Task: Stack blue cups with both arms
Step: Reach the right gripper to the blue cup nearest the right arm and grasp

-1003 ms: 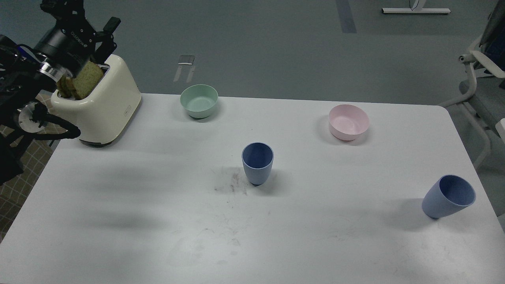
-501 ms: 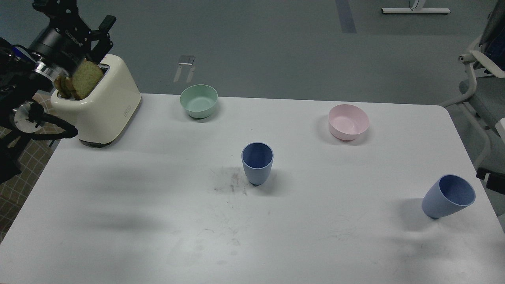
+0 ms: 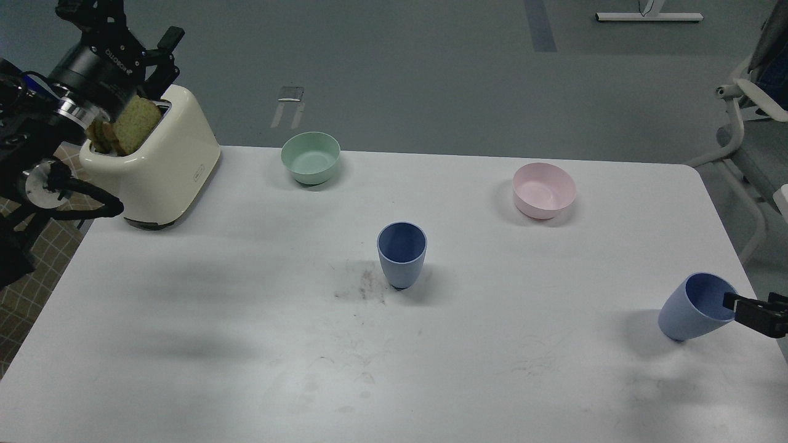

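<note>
One blue cup point(image 3: 401, 255) stands upright near the middle of the white table point(image 3: 246, 344). A second blue cup point(image 3: 692, 311) stands near the right edge, its mouth leaning to the right. My right gripper point(image 3: 739, 304) comes in from the right edge, and its dark tip overlaps this cup's rim. Its fingers cannot be told apart. My left gripper point(image 3: 132, 31) is raised at the far left, above the toaster, with its fingers spread and nothing in it.
A cream toaster point(image 3: 157, 163) with bread slices point(image 3: 126, 126) in it stands at the back left, under my left arm. A mint-green bowl point(image 3: 310, 157) sits at the back centre and a pink bowl point(image 3: 544, 190) at the back right. A chair point(image 3: 754, 117) stands off the right side.
My right gripper has come into view from the right edge and reached the right cup's rim. My left arm has shifted only slightly. Neither cup has moved.
</note>
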Tool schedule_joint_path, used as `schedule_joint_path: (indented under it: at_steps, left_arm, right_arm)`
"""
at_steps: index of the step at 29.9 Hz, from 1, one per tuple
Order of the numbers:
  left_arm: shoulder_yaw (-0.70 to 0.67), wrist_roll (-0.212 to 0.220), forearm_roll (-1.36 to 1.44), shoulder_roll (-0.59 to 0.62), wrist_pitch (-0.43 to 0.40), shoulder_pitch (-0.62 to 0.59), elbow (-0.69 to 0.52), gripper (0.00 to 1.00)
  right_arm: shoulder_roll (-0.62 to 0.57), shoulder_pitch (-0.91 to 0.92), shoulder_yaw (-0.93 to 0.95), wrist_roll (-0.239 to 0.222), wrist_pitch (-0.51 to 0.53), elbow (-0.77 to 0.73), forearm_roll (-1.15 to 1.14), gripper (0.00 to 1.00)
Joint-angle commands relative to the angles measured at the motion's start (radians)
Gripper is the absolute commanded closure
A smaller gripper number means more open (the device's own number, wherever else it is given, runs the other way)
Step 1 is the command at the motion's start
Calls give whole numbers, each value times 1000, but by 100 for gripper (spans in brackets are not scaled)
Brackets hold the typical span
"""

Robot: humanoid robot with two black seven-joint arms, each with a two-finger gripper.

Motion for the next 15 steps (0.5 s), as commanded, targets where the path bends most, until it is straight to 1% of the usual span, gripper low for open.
schedule_joint_path:
  at_steps: [1, 5, 7, 15]
  left_arm:
    - [2, 0, 1, -3, 2, 3, 1, 3]
    - [2, 0, 1, -5, 5, 4, 1, 3]
    - [2, 0, 1, -5, 8, 3, 1, 3]
    - [1, 0, 1, -3, 8, 3, 1, 3]
  right_arm:
    - [26, 23, -15, -30, 0, -3, -2, 58]
    - [55, 47, -20, -39, 0, -3, -2, 58]
    - [69, 64, -35, -54, 0, -6, -3, 58]
    - [70, 106, -93, -65, 0, -8, -3, 58]
